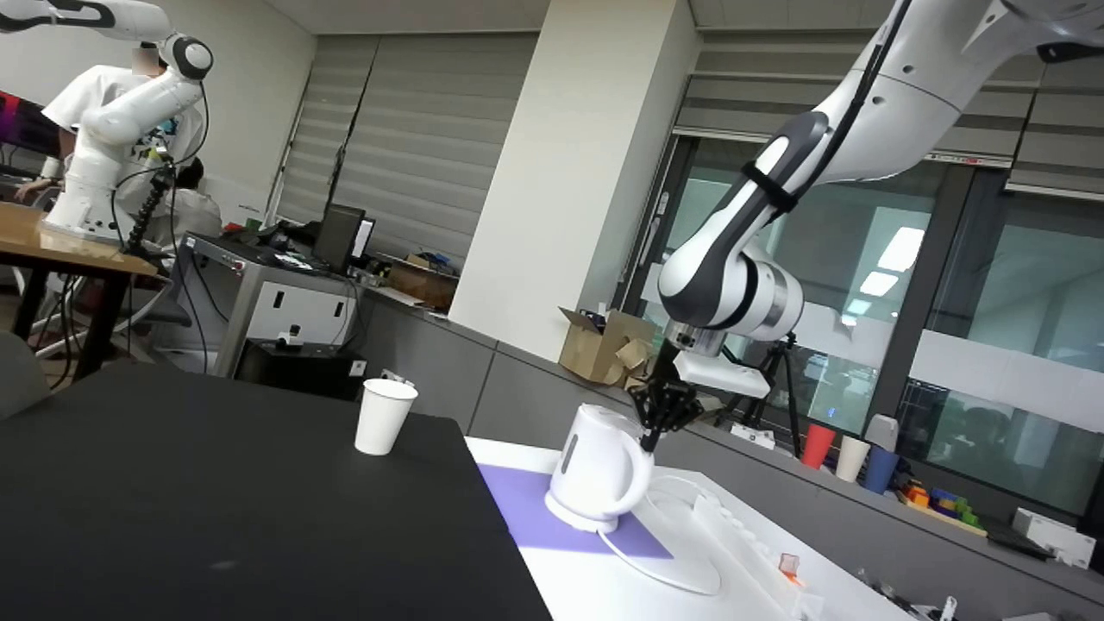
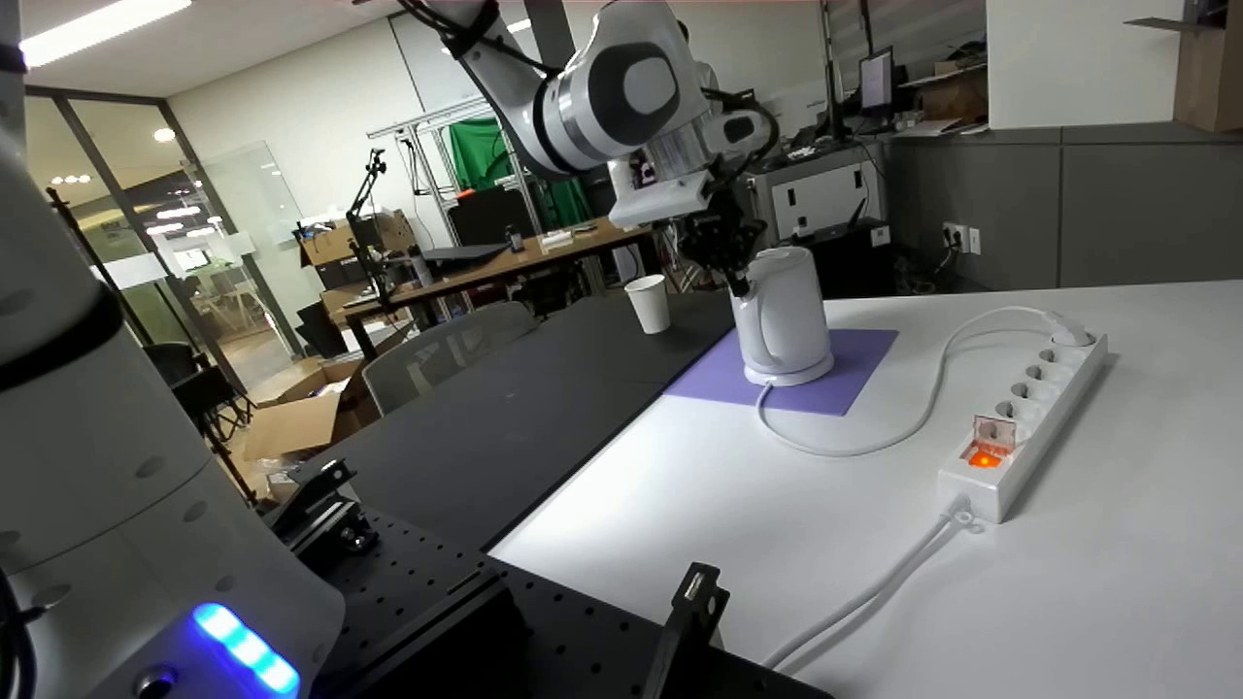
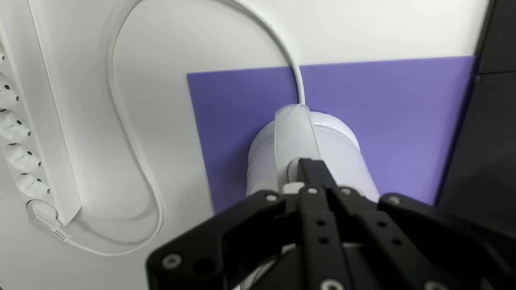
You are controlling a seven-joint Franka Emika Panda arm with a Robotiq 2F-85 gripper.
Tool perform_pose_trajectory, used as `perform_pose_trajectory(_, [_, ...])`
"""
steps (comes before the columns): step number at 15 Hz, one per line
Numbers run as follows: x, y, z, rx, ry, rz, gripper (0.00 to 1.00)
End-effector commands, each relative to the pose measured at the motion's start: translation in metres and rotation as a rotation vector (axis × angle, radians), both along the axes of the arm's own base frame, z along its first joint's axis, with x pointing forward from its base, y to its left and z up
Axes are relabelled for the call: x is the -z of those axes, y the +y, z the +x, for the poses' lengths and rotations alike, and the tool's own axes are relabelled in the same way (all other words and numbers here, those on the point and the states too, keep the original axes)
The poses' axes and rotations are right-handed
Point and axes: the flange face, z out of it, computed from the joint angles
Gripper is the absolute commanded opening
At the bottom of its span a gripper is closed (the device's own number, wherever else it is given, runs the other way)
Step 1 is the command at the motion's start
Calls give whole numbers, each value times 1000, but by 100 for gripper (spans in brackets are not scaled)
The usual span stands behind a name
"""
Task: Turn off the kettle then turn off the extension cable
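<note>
The white kettle [image 1: 591, 466] stands upright on a purple mat; it also shows in an exterior view [image 2: 798, 316] and in the wrist view [image 3: 342, 147]. My gripper [image 1: 649, 440] is at the top of the kettle's handle, its fingers together. In the wrist view the black fingertips [image 3: 313, 163] lie over an oval switch area on the handle and partly hide it. Whether they press it cannot be told. The white extension cable [image 2: 1058, 408] lies on the white table. Its switch [image 2: 985, 459] glows orange-red beneath a raised clear cover. The kettle's plug sits in its far-end socket.
The purple mat [image 2: 859, 364] lies under the kettle. The kettle's white cord [image 2: 932, 393] loops across the white table to the strip. A white paper cup [image 1: 385, 418] stands on the black table alongside. Cups and a box stand on the ledge behind.
</note>
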Motion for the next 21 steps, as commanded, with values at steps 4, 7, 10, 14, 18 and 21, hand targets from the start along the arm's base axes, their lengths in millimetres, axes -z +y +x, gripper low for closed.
perform_pose_trajectory(4, [41, 11, -19, -3, -90, 35, 0])
perform_pose_trajectory(7, [46, 5, -22, 6, -117, 63, 0])
perform_pose_trajectory(10, [47, 8, -17, 0, -142, 161, 0])
perform_pose_trajectory(14, [54, -4, -17, 0, -154, 280, 0])
perform_pose_trajectory(18, [62, -18, -24, 5, -139, 317, 0])
perform_pose_trajectory(21, [60, -20, -27, 2, -133, 327, 0])
